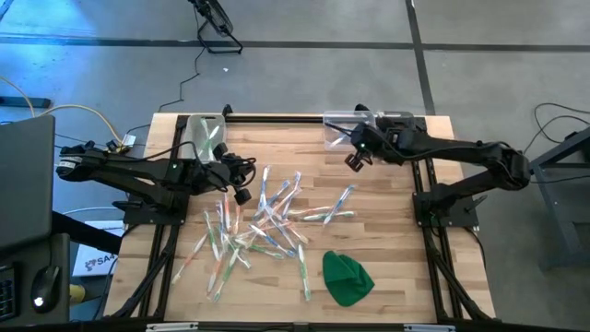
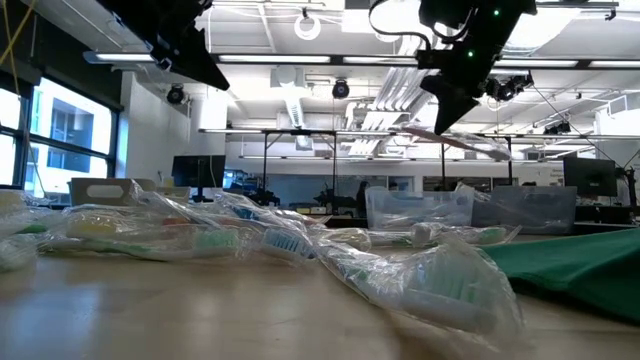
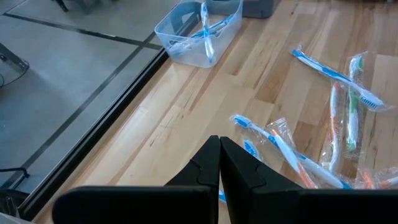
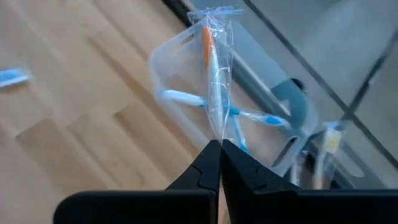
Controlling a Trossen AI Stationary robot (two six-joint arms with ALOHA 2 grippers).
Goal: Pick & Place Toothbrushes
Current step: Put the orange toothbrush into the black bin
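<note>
Both arms matte black, chunky jointed links, mounted on black frame brackets at the worktop sides; left arm point(image 1: 138, 172) carries loose black cable loops near the wrist; right arm point(image 1: 461, 157) shows a small green LED near its wrist; fingers point(image 3: 245, 171) are black, flat-faced, tapering to a pointed tip, set on a wide black crossbar

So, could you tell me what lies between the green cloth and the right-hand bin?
Bare wood in the high view, between the green cloth and the right-hand bin, crossed by wrapped toothbrushes.
</note>
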